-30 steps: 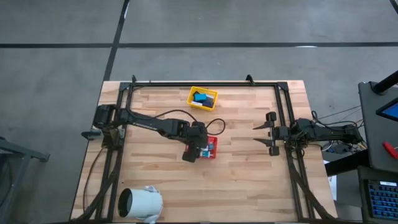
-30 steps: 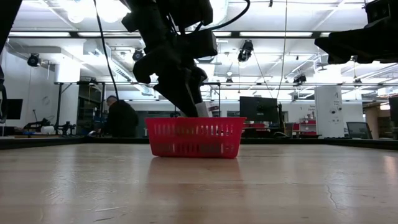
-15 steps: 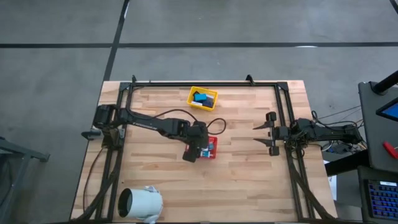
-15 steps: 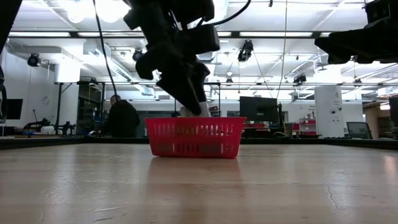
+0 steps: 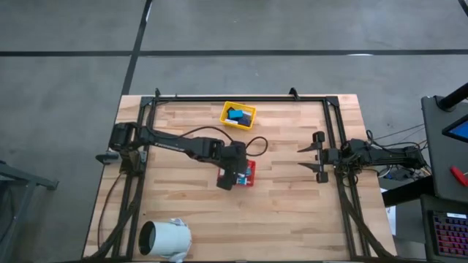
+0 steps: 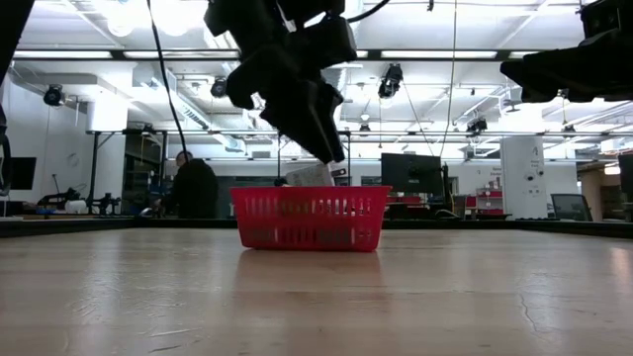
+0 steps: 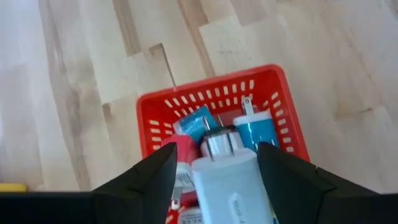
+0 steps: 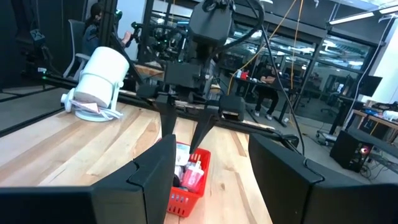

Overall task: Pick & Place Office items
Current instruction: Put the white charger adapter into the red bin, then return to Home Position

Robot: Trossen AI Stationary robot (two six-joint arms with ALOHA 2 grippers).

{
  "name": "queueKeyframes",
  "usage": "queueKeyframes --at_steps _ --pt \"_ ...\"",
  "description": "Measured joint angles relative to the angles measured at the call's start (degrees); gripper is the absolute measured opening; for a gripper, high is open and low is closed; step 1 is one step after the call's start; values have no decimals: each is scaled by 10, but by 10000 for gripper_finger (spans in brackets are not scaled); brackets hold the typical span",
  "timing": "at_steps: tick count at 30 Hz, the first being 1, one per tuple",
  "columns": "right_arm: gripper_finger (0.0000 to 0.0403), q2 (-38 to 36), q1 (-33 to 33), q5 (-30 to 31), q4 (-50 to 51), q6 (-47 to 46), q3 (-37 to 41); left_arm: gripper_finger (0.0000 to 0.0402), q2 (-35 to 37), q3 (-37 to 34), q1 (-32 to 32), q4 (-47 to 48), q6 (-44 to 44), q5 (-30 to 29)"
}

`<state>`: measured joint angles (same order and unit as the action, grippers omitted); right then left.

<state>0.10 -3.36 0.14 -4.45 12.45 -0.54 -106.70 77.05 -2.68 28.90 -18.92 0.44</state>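
Observation:
My left gripper [image 5: 235,175] hangs over the red tray [image 5: 252,166] at the table's middle, part open around a white blocky plug piece [image 7: 227,180] with two metal prongs. In the low view the piece [image 6: 310,176] shows just above the tray's rim [image 6: 309,192]. Teal pieces [image 7: 255,130] and a pink-red one [image 7: 183,149] lie inside the tray [image 7: 292,118]. Blue pieces [image 5: 235,115] lie in the yellow tray [image 5: 248,109] near the far edge. My right gripper [image 5: 311,157] waits open at the table's right side. My left gripper is not gripping the white piece; one finger [image 7: 155,177] is on each side of it. The fingers come from above, slanting down. The piece is still partly down in the tray, its prongs [image 7: 217,140] pointing away from the wrist.
A large white cylinder [image 5: 164,239] lies near the table's near-left corner, also seen in the right wrist view [image 8: 99,71]. A black frame [image 5: 241,97] runs along the far edge and both sides. Bare wood lies between the red tray and my right gripper [image 8: 211,186]. People show in the room beyond.
My left gripper has risen from inside the red tray, leaving the white piece there. The piece still rests in the tray, now tilted. The gripper has also shifted slightly toward the table's right.

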Motion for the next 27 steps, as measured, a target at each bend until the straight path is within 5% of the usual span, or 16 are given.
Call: queueKeyframes --at_steps 12,27 --pt "201 1 0 0 0 0 0 225 25 19 6 -18 -4 -5" --pt "201 0 0 0 -6 -13 0 226 138 16 10 -28 9 -6"
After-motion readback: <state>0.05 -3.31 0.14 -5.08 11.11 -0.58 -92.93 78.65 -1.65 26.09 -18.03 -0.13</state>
